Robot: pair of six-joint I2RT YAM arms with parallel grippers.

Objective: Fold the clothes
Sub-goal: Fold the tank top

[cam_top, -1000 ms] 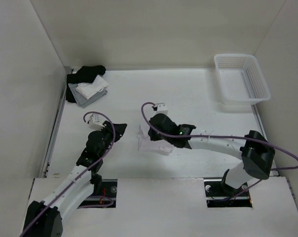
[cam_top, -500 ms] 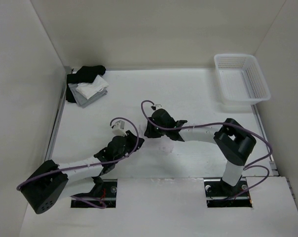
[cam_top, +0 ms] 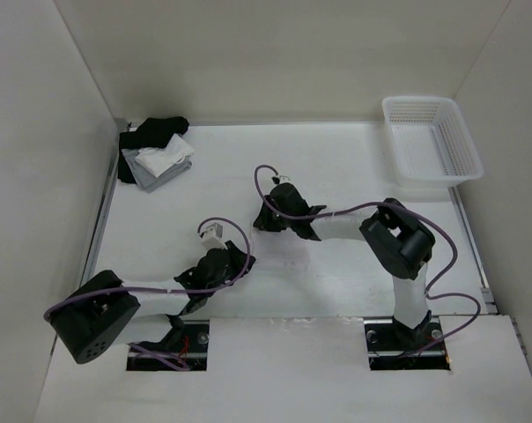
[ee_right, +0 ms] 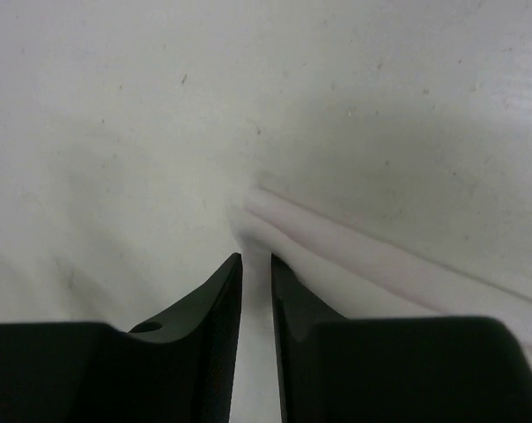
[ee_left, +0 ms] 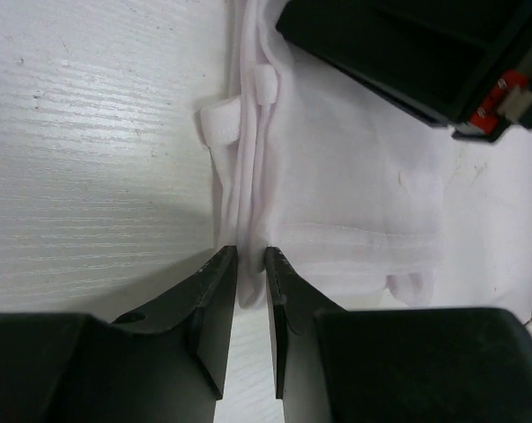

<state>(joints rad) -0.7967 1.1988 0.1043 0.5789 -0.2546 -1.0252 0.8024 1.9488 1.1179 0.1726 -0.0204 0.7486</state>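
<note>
1. The plain white sleeveless top of thin soft fabric (ee_left: 354,194) lies folded fairly flat at the middle of the white bench (cam_top: 354,167), between both claws.
2. The left claw (ee_left: 248,256) is narrow, pinching a folded edge of the top.
3. The right claw (ee_right: 255,260) is narrow at another edge; a grip cannot be confirmed.
4. A pile of black, white and grey garments (cam_top: 156,154) sits far left, and a white plastic mesh basket (cam_top: 422,100) far right.
</note>
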